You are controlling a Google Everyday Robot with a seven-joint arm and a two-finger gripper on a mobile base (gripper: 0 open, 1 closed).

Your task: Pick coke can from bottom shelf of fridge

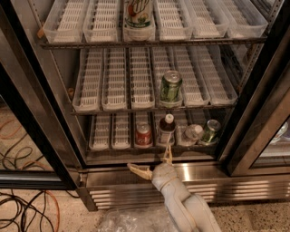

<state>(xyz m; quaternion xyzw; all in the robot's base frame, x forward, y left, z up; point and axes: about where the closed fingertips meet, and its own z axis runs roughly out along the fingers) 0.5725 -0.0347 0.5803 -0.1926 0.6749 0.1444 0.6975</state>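
One coke can [143, 134], upright on the bottom shelf [102, 134] of the fridge [235, 183], in the third lane from the left. Just beside it at 3 o'clock is one dark bottle [166, 129] with a white cap. Further toward 3 o'clock is one pale item [192, 132], too unclear to tell what. Two green cans: one tilted [210, 131] at the right end of the bottom tier, one upright on the middle shelf [171, 86]. One white-and-green container [138, 13] sits on the top tier. There are three racks, all with white slotted trays.

The fridge door is open, above a vented steel base. The floor is speckled, with cables [22, 204] at 8 o'clock and crumpled clear plastic [127, 219] at 6 o'clock.

The pale arm [186, 206] rises from 5 o'clock. The gripper [150, 159] is outside the fridge over the steel sill, at 6 o'clock of the coke can, not touching it. Its fingers are spread wide, one toward 9 o'clock and one toward 12, holding nothing.
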